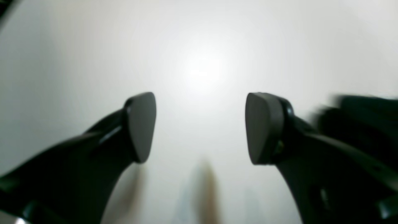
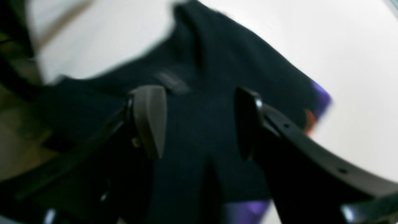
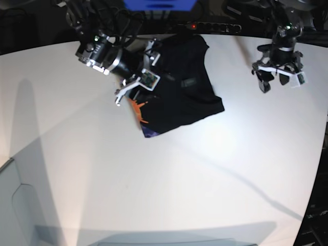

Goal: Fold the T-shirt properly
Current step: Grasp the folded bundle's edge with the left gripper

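The black T-shirt [image 3: 184, 84] lies in a compact bundle at the far middle of the white table [image 3: 154, 179], with an orange-and-bluish print [image 3: 142, 115] at its near left corner. My right gripper [image 3: 134, 87] hovers over the shirt's left edge. In the right wrist view it [image 2: 199, 121] is open, dark cloth [image 2: 202, 93] fills the space beneath it, and nothing is pinched between the pads. The print [image 2: 320, 99] shows at the cloth's right edge. My left gripper [image 3: 278, 81] is far to the right, well clear of the shirt. It [image 1: 200, 127] stands open over bare table.
A blue object [image 3: 159, 4] and a dark strip with a red light [image 3: 192, 25] lie past the table's far edge. The table's rim [image 3: 10, 161] drops off at the lower left. Dark cables and arm links [image 3: 102, 31] crowd the far left.
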Robot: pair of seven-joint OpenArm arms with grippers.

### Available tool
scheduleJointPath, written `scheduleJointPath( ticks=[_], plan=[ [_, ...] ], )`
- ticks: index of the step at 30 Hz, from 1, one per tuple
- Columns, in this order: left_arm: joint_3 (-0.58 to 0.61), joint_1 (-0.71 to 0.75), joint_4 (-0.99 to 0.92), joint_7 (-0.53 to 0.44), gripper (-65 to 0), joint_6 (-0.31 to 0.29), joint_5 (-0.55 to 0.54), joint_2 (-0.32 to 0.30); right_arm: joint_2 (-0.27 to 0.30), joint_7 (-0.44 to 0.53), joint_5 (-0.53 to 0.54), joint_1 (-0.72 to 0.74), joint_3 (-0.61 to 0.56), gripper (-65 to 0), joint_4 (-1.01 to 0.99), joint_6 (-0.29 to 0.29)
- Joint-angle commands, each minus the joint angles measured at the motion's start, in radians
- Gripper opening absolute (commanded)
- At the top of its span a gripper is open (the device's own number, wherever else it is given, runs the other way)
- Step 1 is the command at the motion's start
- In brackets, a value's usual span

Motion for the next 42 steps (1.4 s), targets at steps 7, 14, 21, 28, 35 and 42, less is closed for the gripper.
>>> scheduleJointPath(
  ticks=[7,14,21,28,35,42],
  plan=[
    [0.053,0.061,0.025,0.11,-21.6,0.001,-0.386,0.024,-0.043,0.026,0.017,0.051,0.202,-29.4,0.011,0.015],
    [0.185,0.018,-0.041,0.153,-21.6,0.001,-0.417,0.06,-0.043,0.026,0.017,0.065,0.255,-29.4,0.003,0.015],
    [0.298,-0.017,-0.15,0.144,-21.6,0.001,-0.417,0.06,-0.043,0.025,0.017,0.043,0.26,-29.4,0.002,0.015],
    [0.352,-0.037,-0.214,0.144,-33.0,0.001,-0.417,0.05,-0.04,0.025,0.014,0.042,0.26,-29.5,0.002,0.015],
    [0.353,-0.07,-0.219,0.154,-65.0,0.012,-0.405,0.037,-0.043,0.025,0.013,0.042,0.335,-29.5,0.002,0.015],
    [0.496,-0.175,-0.229,0.156,-65.0,0.003,-0.208,-0.075,-0.045,0.025,0.013,0.045,0.432,-29.6,0.002,0.015]
  ],
)
